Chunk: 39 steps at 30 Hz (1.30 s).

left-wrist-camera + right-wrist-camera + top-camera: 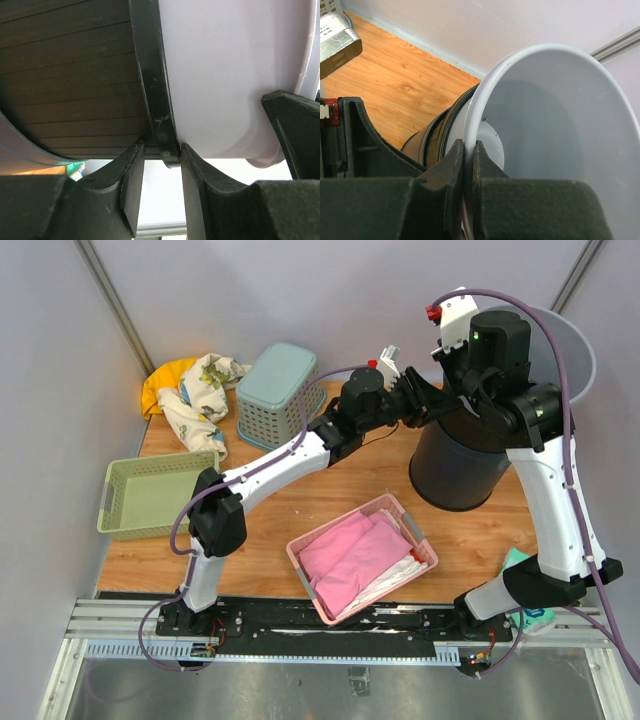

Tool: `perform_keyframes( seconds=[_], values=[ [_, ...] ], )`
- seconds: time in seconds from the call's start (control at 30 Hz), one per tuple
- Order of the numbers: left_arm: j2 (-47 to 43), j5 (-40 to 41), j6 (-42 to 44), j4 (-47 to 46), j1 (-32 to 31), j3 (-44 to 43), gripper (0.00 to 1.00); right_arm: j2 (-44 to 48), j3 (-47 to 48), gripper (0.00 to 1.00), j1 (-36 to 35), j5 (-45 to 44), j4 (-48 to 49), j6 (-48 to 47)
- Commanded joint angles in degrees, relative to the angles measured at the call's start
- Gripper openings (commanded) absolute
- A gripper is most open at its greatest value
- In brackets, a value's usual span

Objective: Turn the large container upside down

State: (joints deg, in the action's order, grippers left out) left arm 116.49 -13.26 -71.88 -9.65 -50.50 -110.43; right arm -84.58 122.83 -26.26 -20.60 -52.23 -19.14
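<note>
Container walls fill both wrist views. The large dark container [455,475] sits at the far right of the wooden table [270,510], just beyond the pink basket. A pale grey tub [570,345] shows at its mouth, leaning away to the far right. How deep the tub sits inside cannot be told.

The left gripper [162,150] reaches in from the left. Its fingers are narrowed onto the dark container's rim [152,75], one pad on each side of the black edge, with the pale tub's wall [225,75] just to the right. The right gripper [468,150] comes in from the right. Its fingers are closed to a thin slit that clamps the pale tub's rim [555,115], and the dark rim [427,137] curves just behind it on the left.

Near the middle of the table lies a pink basket [400,508] with folded pink cloth [345,550] inside. A green tray [108,498] rests at the left edge. At the far side a grey-green basket [275,395] stands bottom up, just beside a heap of yellow and patterned cloth [195,395] in the far left corner.
</note>
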Motion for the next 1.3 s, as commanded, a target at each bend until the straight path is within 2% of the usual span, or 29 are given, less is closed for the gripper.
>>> perform_keyframes(
  seconds=[0.0, 0.2, 0.53, 0.73, 1.0, 1.17, 1.27],
  values=[
    [0.98, 3.90, -1.58, 0.98, -0.74, 1.85, 0.35, 3.01, 1.96, 0.01, -2.15, 1.77, 6.76, 0.55],
    [2.34, 5.25, -3.37, 4.37, -0.74, 1.43, 0.30, 4.09, 4.42, 0.01, -2.86, 2.04, 6.67, 0.51],
    [4.29, 5.11, -6.68, 4.29, -0.57, 3.74, 0.22, 4.87, 9.64, 0.01, -4.09, 3.40, 6.96, -1.72],
    [4.71, 4.46, -8.69, 2.98, -0.09, 6.28, 0.14, 6.84, 8.63, 0.01, -5.04, 5.71, 7.62, -3.71],
    [3.05, 2.93, -6.68, 2.05, 1.11, 7.30, 0.01, 12.29, -3.07, 0.01, -5.08, 7.54, 6.86, -12.08],
    [2.60, 0.71, -4.59, 2.99, 2.89, 5.14, 0.00, 14.88, -6.84, 0.01, -5.05, 12.16, 3.91, -13.54],
    [1.67, -0.66, -3.96, 3.12, 4.17, 5.44, 0.00, 15.28, -6.78, 0.00, -5.07, 11.72, 2.00, -13.75]
  ],
)
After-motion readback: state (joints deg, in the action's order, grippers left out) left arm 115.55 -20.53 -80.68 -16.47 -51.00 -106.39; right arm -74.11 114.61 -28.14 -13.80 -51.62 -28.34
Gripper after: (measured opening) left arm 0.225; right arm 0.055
